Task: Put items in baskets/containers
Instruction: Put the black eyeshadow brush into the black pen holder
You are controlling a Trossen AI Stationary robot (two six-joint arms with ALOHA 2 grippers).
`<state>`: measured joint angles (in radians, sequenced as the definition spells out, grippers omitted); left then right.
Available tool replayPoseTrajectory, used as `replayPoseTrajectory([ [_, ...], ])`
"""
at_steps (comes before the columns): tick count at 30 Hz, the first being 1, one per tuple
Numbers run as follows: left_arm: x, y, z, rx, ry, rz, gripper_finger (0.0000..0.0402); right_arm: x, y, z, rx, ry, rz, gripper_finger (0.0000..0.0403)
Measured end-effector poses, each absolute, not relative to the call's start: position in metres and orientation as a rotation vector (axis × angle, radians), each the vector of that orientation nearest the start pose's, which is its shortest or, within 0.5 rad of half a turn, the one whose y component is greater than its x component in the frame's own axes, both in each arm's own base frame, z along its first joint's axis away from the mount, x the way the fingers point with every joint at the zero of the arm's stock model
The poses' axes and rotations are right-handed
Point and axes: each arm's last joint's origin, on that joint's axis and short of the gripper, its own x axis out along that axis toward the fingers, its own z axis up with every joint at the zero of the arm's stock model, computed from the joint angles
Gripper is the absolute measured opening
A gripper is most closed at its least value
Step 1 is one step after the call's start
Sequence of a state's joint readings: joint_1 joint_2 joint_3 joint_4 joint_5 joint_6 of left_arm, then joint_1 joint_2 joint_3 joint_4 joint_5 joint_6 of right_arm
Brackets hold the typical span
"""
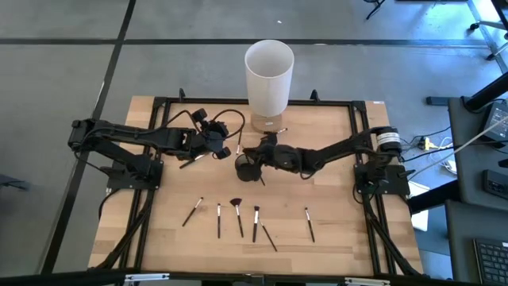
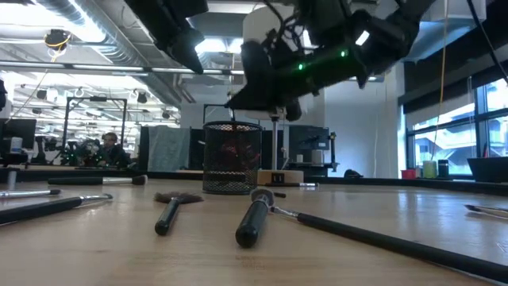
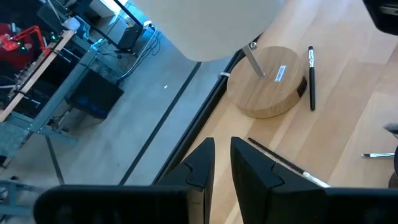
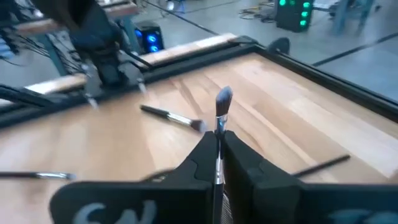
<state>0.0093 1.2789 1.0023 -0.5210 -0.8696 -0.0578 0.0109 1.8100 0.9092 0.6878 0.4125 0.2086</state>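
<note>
- My right tool (image 4: 217,163) reaches over the dark cup (image 1: 245,168), pinching a brush (image 4: 222,106) upright.
- My left tool (image 3: 222,163), fingers nearly pressed together and holding nothing, hovers left of that cup.

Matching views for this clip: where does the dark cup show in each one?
High view: cup at table centre, under the right gripper.
Low view: mesh cup at centre, behind the brushes.
Left wrist view: not in it.
Right wrist view: partly visible at bottom centre, behind the fingers.
Shared landmark: white bin's wooden base, also in the left wrist view.
</note>
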Motion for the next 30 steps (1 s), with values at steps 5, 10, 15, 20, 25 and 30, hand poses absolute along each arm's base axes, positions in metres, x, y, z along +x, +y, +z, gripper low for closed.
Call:
replayPoseTrajectory([
  [5,0.255,0.024,0.284,0.278,0.733,0.859,0.0052,0.374,-0.006,0.184,0.151,0.164,-0.436,0.0049],
  [10,0.254,0.025,0.284,0.28,0.737,0.859,0.0047,0.373,-0.006,0.187,0.187,0.165,-0.44,0.0103],
  [15,0.252,0.025,0.282,0.289,0.764,0.858,0.0049,0.37,-0.006,0.197,0.207,0.138,-0.438,0.0147],
  [20,0.251,0.025,0.28,0.298,0.787,0.859,0.0047,0.358,-0.007,0.221,0.263,0.142,-0.412,0.0158],
  [25,0.251,0.025,0.28,0.295,0.787,0.862,0.0045,0.349,-0.013,0.234,0.311,0.238,-0.366,0.0158],
  [30,0.25,0.029,0.28,0.271,0.783,0.876,0.0043,0.347,-0.012,0.23,0.309,0.29,-0.354,0.0158],
])
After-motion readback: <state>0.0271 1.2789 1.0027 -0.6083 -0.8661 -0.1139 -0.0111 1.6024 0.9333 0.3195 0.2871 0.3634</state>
